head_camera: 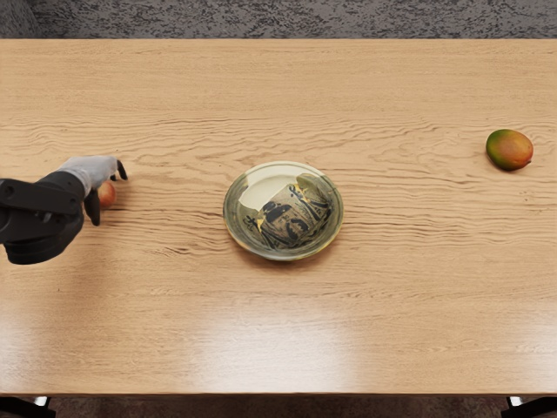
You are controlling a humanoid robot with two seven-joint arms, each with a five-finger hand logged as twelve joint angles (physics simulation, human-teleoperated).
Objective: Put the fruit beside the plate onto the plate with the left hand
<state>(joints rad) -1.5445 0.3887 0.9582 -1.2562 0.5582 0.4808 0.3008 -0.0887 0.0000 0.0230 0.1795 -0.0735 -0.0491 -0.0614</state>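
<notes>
Nearest you: table (278, 331), pale wood with long horizontal grain and a soft glare patch along the near edge.

Your left arm (35, 222) enters from the left edge, with a dark, blocky forearm and wrist lying low over the tabletop. The left hand (87, 172) is pale grey with dark fingertips (122, 171). It is cupped palm-down, with the thumb on the near side and the fingers curled over the far side, still open around a small reddish fruit (107, 193). Only a sliver of the fruit shows. It sits at table level, well apart from the plate and left of it.

Mid-table you have the plate (233, 228), round and shallow, with a glossy rim and a glazed centre painted with a dark pattern.

Farther back, near the right edge, lies a mango (509, 149). It is oval and smooth, green blending to orange-red.

Beyond the far edge you see grey, speckled floor (261, 17).
</notes>
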